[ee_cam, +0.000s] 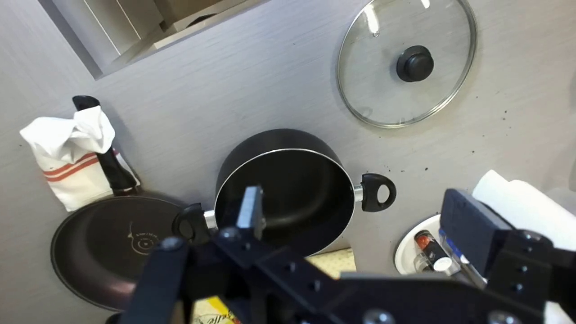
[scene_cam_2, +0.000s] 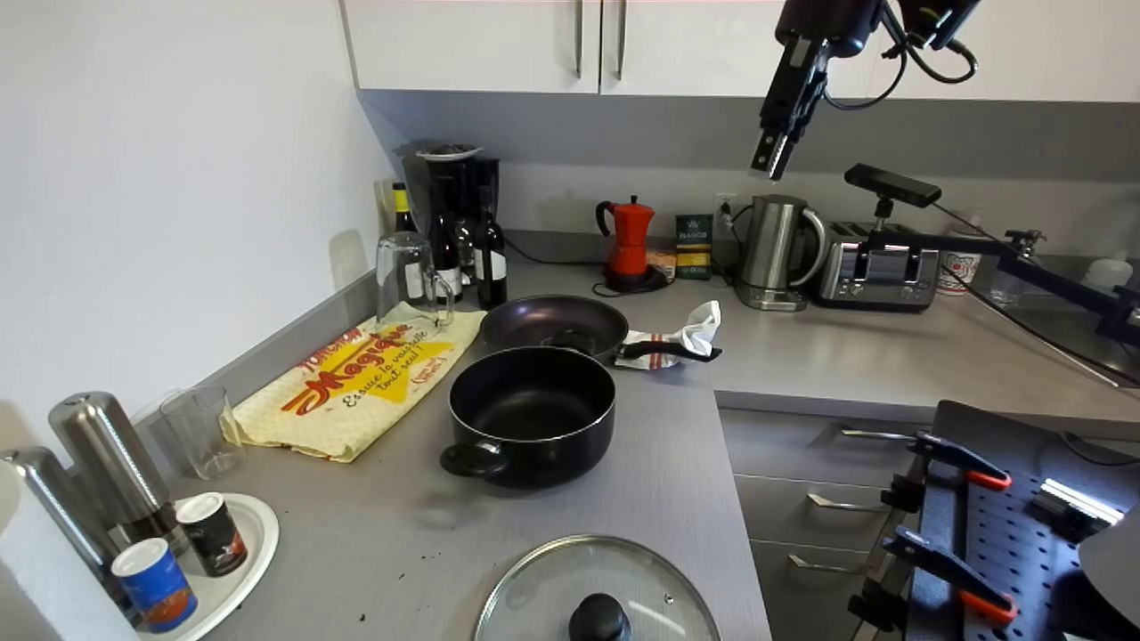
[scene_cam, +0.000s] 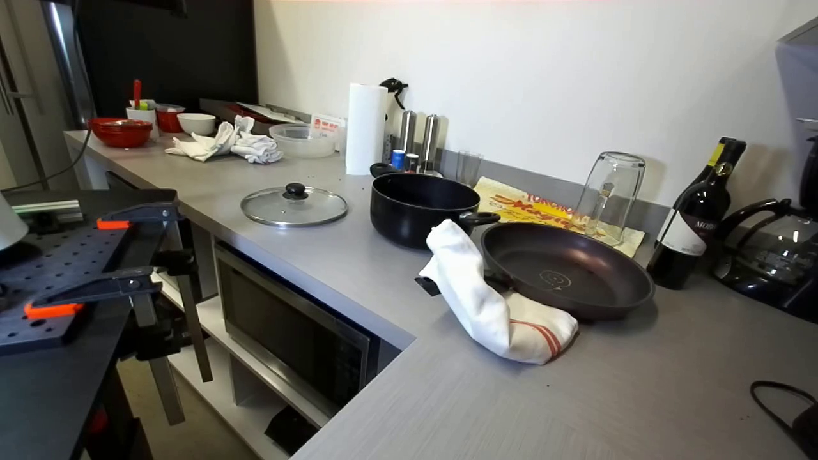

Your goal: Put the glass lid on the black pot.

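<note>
The glass lid (scene_cam: 294, 207) lies flat on the grey counter with its dark knob up; it also shows in an exterior view (scene_cam_2: 561, 592), cut by the lower edge, and in the wrist view (ee_cam: 410, 67). The black pot (scene_cam: 415, 214) stands upright and uncovered between lid and frying pan; it also shows in an exterior view (scene_cam_2: 534, 450) and the wrist view (ee_cam: 292, 198). My gripper (scene_cam_2: 768, 162) is high above the counter, apart from both. In the wrist view its fingers (ee_cam: 357, 216) are wide apart with nothing between them, and one finger overlaps the pot's opening.
A black frying pan (scene_cam: 569, 271) touches or nearly touches the pot, its handle wrapped in a white cloth (scene_cam: 476, 300). A glass mug (scene_cam: 610, 198) stands on a yellow towel (scene_cam_2: 356, 383). A paper roll (scene_cam: 366, 128) and a plate with shakers (scene_cam_2: 263, 525) stand near the wall.
</note>
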`<state>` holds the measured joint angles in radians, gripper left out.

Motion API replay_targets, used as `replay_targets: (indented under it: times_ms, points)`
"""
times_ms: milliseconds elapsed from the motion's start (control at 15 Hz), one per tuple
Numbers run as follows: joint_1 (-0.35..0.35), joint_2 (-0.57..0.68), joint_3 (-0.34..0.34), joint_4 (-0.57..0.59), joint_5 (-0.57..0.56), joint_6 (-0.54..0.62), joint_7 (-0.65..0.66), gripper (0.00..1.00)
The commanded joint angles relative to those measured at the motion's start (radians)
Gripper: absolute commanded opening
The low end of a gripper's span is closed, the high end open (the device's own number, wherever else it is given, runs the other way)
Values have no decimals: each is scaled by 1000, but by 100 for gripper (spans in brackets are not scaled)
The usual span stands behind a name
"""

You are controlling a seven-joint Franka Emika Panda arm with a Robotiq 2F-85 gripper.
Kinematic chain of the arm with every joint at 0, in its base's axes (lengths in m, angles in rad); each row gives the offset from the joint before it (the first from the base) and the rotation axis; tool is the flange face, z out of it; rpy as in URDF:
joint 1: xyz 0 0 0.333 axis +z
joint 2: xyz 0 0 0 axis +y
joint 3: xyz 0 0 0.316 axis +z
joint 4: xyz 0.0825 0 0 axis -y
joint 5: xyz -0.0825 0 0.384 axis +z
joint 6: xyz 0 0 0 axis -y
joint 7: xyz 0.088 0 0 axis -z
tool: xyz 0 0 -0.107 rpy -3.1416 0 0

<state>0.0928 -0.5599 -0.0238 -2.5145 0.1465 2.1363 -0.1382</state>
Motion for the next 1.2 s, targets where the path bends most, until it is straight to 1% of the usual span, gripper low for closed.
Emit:
replay_targets:
  times_ms: [0,400,600,933,1133]
  points:
    - [24,73,53,1,-2,42,19,100]
    - [58,247,161,22,-31,137,87,100]
    - [71,345,203,41,-50,186,126,100]
    - [88,486,254,81,-123,251,223,100]
    - [103,577,271,124,-185,260,287,100]
